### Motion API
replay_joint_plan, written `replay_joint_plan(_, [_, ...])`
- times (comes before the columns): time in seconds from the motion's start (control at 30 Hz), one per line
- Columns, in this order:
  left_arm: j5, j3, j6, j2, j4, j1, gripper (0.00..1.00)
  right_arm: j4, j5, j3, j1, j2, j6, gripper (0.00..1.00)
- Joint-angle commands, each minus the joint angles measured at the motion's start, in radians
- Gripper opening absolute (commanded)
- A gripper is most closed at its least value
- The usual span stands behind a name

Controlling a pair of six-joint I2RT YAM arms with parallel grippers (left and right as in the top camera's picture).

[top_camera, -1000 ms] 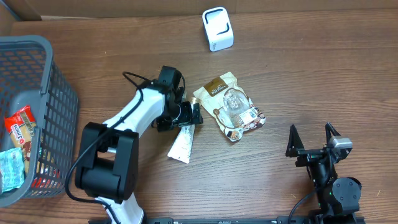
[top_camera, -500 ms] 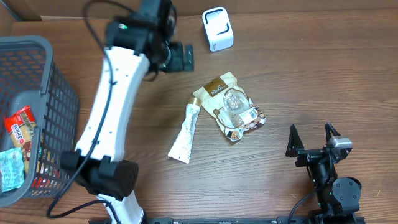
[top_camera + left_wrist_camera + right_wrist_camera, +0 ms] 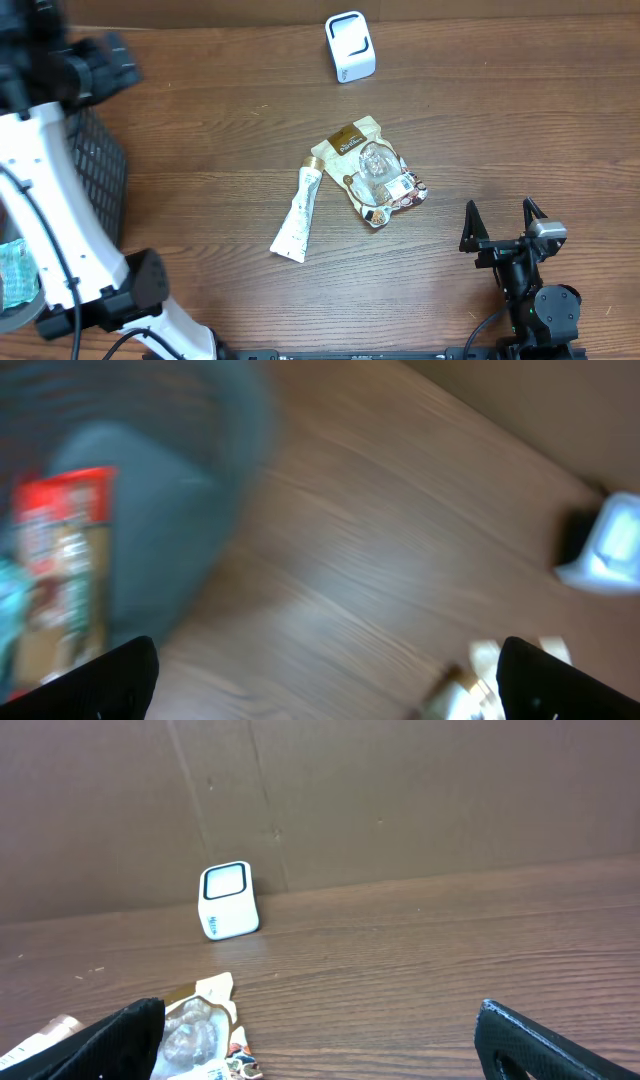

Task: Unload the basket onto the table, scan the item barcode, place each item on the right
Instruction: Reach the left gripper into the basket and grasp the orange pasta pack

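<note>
A: Nothing is at the scanner (image 3: 350,46) right now. It stands alone at the top centre of the table (image 3: 520,110) with no item held up to it.

B: And the left gripper (image 3: 105,62) is empty, jaws spread wide, up in the upper left corner over the basket (image 3: 98,170). The wrist view is blurred, but a red packet (image 3: 60,555) shows inside the basket below it.

A: Two items are already out on the table. The white tube (image 3: 300,215) lies mid-frame, its capped end just beside the pouch (image 3: 372,172). Whether either has been scanned, I can't tell from here.

B: I'd guess both are dealt with and the arm is off for the next one. There's stock left too, with a teal packet (image 3: 15,272) visible at the lower left edge. So plenty remains: pick an item, show it to the scanner, set it down.

A: The right gripper (image 3: 500,215) sits parked at the lower right, jaws wide, holding nothing.

B: What a swing from the left arm! A second ago its gripper was down at the tube, right next to the pouch. Half a second ago it was high, just left of the scanner. Now it's clear across at the basket.

A: The tube's capped end was under the gripper a second ago and has lain in full view since. The pouch, scanner and right arm haven't budged.
</note>
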Motion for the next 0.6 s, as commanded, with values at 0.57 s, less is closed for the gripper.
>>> replay_joint_plan(0.57, [0.058,-0.488,0.093,-0.038,0.142,0.551,0.95,0.003,-0.005,-0.011,0.004,-0.008,-0.001,1.00])
